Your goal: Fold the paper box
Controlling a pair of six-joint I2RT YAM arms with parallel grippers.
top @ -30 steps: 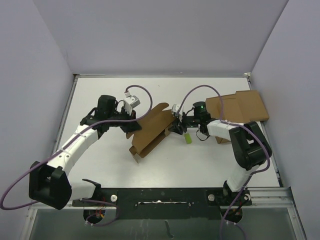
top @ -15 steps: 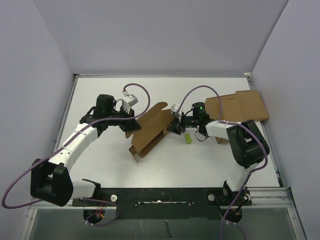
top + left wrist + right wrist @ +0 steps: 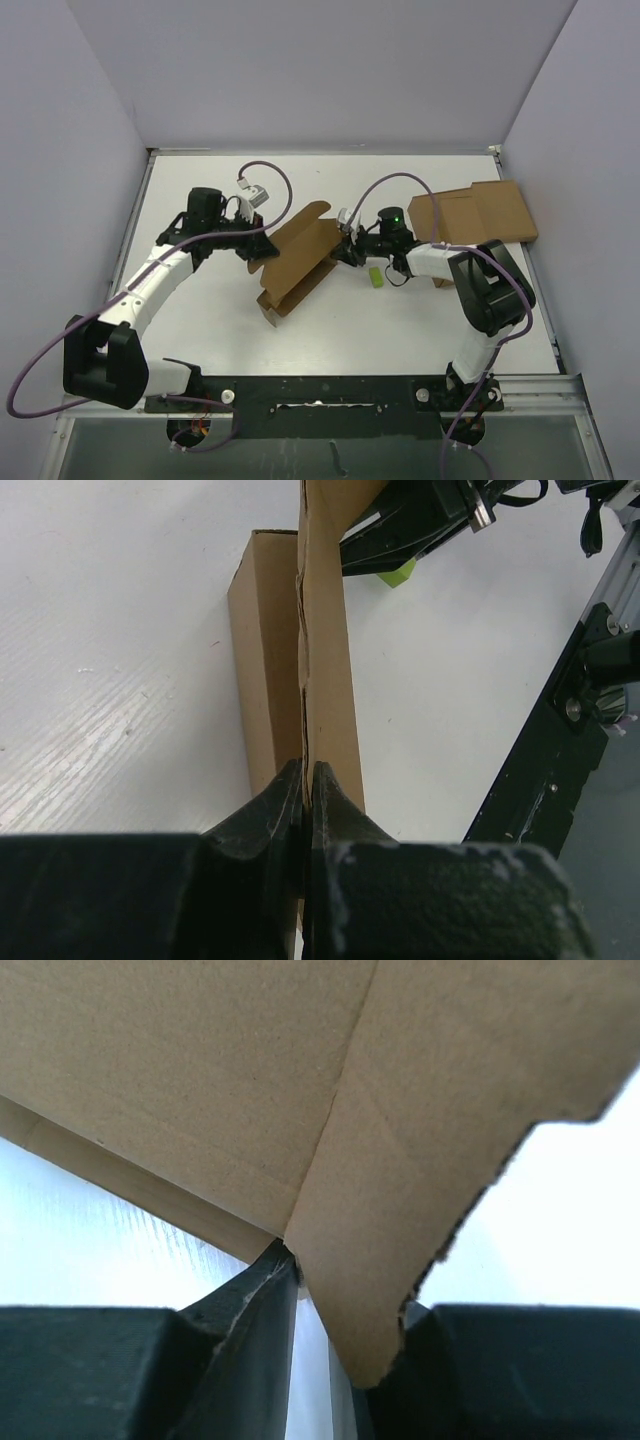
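The paper box [image 3: 298,260] is a brown, partly folded cardboard sheet standing tilted in the middle of the table. My left gripper [image 3: 262,248] is shut on its left edge. In the left wrist view the two fingers [image 3: 285,790] pinch the thin cardboard wall [image 3: 325,680]. My right gripper [image 3: 346,250] is at the box's right end. In the right wrist view a cardboard flap [image 3: 400,1210] hangs between the fingers of that gripper [image 3: 345,1280]. Its left finger [image 3: 255,1310] touches the crease, white table shows between that finger and the flap, and the right finger is plainly visible.
A small green piece [image 3: 376,277] lies on the table just right of the box, under the right arm. A large flat cardboard slab [image 3: 478,213] lies at the back right. The table's walls rise at the back and on both sides.
The right gripper has narrowed around the flap and reached a little further left. The left arm and the box have shifted slightly left.
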